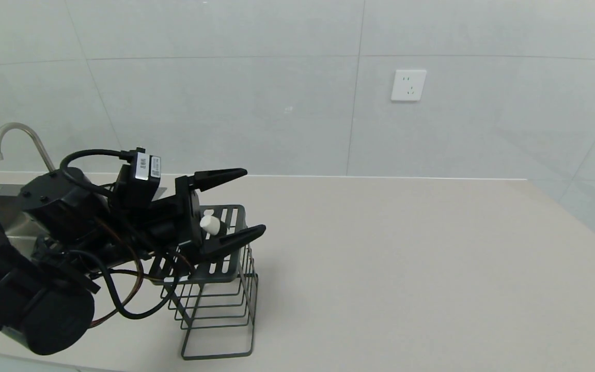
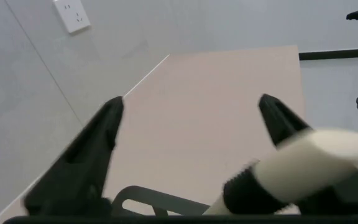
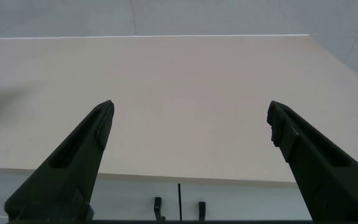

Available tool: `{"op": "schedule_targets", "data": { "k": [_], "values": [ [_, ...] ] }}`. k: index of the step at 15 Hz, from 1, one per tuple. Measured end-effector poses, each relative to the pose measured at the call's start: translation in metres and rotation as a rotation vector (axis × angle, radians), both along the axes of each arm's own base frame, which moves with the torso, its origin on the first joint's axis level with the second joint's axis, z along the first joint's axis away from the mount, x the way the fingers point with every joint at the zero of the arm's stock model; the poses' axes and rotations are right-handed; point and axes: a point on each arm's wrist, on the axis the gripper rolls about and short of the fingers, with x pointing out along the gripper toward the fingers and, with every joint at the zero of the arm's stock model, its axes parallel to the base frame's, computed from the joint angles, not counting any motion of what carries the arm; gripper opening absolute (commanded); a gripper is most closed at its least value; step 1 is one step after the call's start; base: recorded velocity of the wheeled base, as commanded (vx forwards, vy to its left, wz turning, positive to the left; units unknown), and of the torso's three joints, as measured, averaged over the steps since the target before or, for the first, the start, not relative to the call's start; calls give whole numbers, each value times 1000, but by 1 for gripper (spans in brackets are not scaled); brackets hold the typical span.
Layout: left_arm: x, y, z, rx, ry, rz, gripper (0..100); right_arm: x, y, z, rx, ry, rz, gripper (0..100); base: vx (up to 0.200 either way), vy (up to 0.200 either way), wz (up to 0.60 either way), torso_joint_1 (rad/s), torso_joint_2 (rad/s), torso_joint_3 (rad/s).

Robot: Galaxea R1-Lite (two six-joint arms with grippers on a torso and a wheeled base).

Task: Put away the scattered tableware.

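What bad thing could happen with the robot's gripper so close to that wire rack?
The open left gripper hovers over the wire rack, with the white-ended handle sticking up beside one finger. Moving off, it could snag the handle and flick it out. A bump might also tip the rack, which looks light and stands near the front edge of the counter.

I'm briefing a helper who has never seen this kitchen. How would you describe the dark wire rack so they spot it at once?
Find the long beige counter under the grey tiled wall and go to its left end, by the curved metal faucet. The rack stands there, at the open left gripper: a dark wire frame, slotted tray on top, a white-tipped handle poking up.
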Motion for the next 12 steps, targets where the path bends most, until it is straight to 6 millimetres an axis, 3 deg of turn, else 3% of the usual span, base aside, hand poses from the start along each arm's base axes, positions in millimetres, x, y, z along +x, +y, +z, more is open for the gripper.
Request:
{"op": "schedule_targets", "data": {
  "k": [2, 5, 12],
  "values": [
    [-10, 4, 14, -12, -53, 2, 100, 0, 0, 0, 0, 0, -1, 100, 0, 0, 0, 0, 0, 0],
    [-39, 20, 36, -35, -128, 28, 100, 0, 0, 0, -1, 0, -1, 100, 0, 0, 0, 0, 0, 0],
    [-156, 72, 37, -80, -214, 227, 100, 0, 0, 0, 0, 0, -1, 100, 0, 0, 0, 0, 0, 0]
  ]
}}
